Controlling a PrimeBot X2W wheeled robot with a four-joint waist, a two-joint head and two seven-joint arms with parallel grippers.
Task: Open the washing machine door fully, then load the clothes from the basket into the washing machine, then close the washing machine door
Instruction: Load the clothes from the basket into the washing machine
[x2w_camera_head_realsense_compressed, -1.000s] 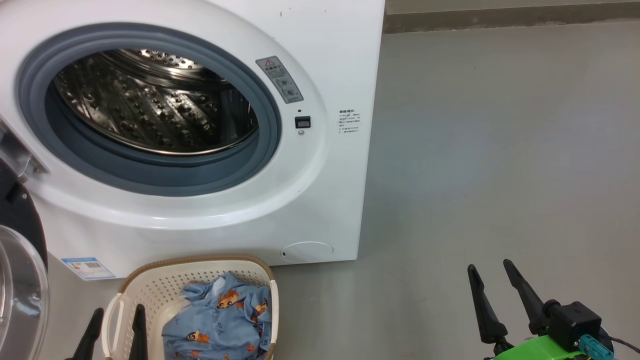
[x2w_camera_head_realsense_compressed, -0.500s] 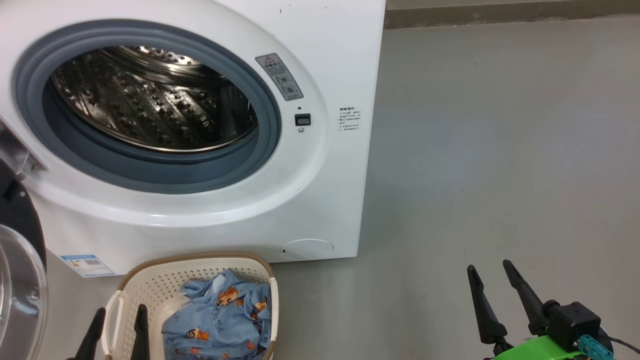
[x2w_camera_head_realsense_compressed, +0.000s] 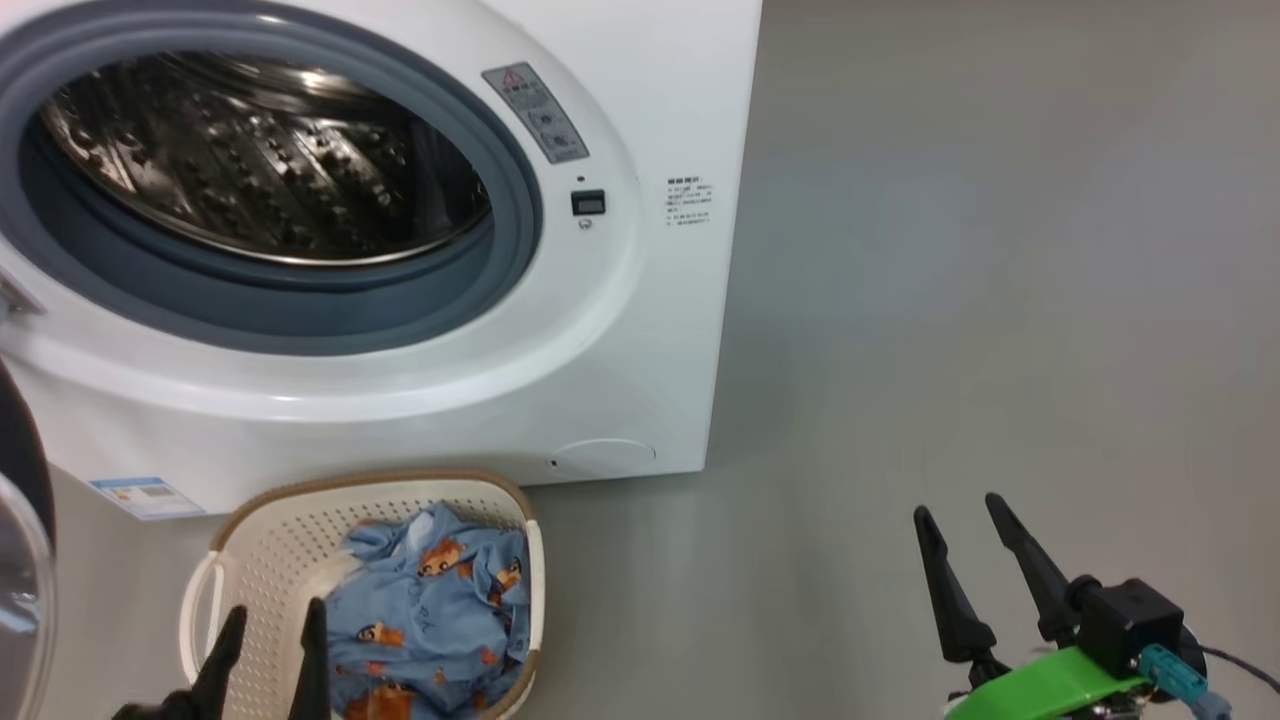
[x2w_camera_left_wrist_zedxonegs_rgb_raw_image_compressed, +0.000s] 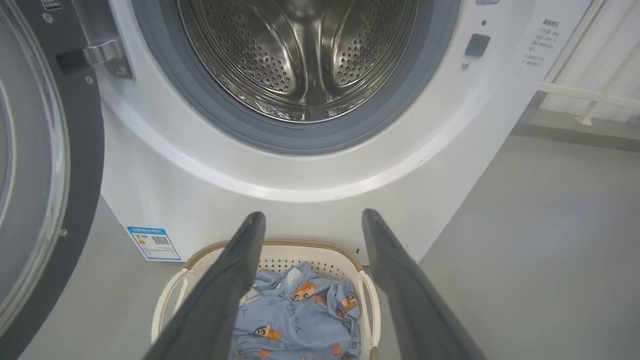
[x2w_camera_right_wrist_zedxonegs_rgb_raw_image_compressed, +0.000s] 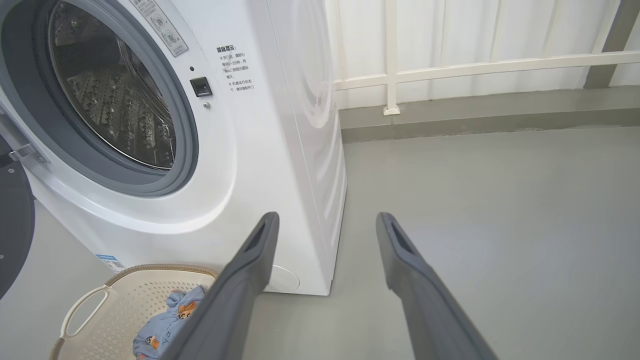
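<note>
The white washing machine (x2w_camera_head_realsense_compressed: 640, 330) stands with its steel drum (x2w_camera_head_realsense_compressed: 250, 160) exposed. Its door (x2w_camera_head_realsense_compressed: 20, 560) is swung open at the far left, black rim and glass bowl partly cut off by the frame; the left wrist view shows the door (x2w_camera_left_wrist_zedxonegs_rgb_raw_image_compressed: 75, 150) beside the hinge. On the floor in front sits the cream basket (x2w_camera_head_realsense_compressed: 270, 530) holding the light-blue clothes (x2w_camera_head_realsense_compressed: 430, 610). My left gripper (x2w_camera_head_realsense_compressed: 276, 607) hovers open over the basket's left half, nothing between its fingers; in its own view it (x2w_camera_left_wrist_zedxonegs_rgb_raw_image_compressed: 313, 214) frames the clothes (x2w_camera_left_wrist_zedxonegs_rgb_raw_image_compressed: 295, 315). My right gripper (x2w_camera_head_realsense_compressed: 956, 505) is open over bare floor, far right of the basket.
Grey floor (x2w_camera_head_realsense_compressed: 1000, 250) stretches to the right of the machine. A white railing and wall (x2w_camera_right_wrist_zedxonegs_rgb_raw_image_compressed: 450, 65) with a low kerb run behind it. A blue label (x2w_camera_head_realsense_compressed: 140, 495) is stuck low on the machine front, just behind the basket.
The head camera has tilted down and shifted, so the whole scene slid up and left. My left gripper has moved a little to the right over the basket, toward the clothes. Both grippers stay open.
</note>
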